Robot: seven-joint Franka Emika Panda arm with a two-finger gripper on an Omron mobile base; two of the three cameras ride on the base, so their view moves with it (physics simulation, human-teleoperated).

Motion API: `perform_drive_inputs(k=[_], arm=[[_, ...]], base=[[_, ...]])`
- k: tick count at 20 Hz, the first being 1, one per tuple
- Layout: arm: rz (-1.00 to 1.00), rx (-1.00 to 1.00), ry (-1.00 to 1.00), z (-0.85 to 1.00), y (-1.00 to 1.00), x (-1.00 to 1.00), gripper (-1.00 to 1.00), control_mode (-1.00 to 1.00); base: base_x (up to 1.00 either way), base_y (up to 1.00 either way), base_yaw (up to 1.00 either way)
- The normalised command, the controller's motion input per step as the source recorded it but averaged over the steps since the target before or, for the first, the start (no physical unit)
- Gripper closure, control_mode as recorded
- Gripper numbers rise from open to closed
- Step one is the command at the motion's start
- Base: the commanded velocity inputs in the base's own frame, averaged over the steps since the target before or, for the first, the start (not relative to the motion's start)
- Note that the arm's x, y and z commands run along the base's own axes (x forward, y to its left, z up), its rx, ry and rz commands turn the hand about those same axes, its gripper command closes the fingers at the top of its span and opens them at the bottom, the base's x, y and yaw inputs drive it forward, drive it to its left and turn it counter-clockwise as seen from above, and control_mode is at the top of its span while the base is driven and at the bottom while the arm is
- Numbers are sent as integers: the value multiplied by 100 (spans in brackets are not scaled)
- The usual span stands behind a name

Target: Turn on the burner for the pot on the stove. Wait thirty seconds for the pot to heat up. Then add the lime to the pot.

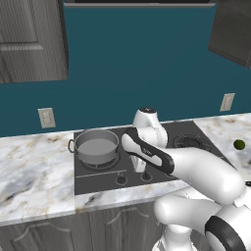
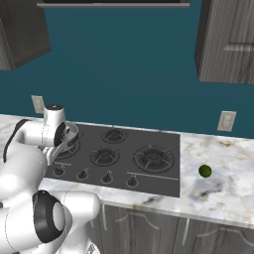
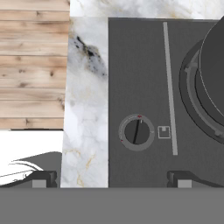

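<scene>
The grey steel pot (image 1: 97,146) stands on the burner (image 3: 191,98) at the left of the dark stove (image 1: 191,131). In the hand view its dark side (image 3: 215,61) fills the right edge. My gripper (image 3: 113,179) is open and hangs over the stove's front left part, with nothing between its fingertips (image 3: 43,178). A round black knob (image 3: 136,131) lies just ahead of the open jaws, untouched. The lime (image 1: 238,144) rests on the marble counter, right of the stove (image 2: 163,183). It is a small green ball (image 2: 205,171), far from the gripper.
A row of black knobs (image 2: 106,178) runs along the stove's front edge. Other burners (image 2: 154,158) are bare. Marble counter (image 1: 34,166) lies on both sides, with wood floor (image 3: 33,65) beyond its front edge. Dark cabinets (image 2: 228,39) hang above.
</scene>
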Motion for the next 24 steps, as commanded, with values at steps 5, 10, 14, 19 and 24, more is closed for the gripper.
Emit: perform_drive_inputs(k=[5, 10, 14, 19, 24], arm=[[-1, 0, 0, -1, -3, -1, -100, -100], [-6, 0, 0, 0, -21, -12, -100, -100], [-10, 0, 0, 0, -36, -13, -100, -100], [-10, 2, 0, 0, -46, -22, -100, -100], [-14, 3, 0, 0, -42, -14, -100, -100]], base=[[0, 0, 0], [0, 0, 0], [0, 0, 0], [0, 0, 0], [0, 0, 0]])
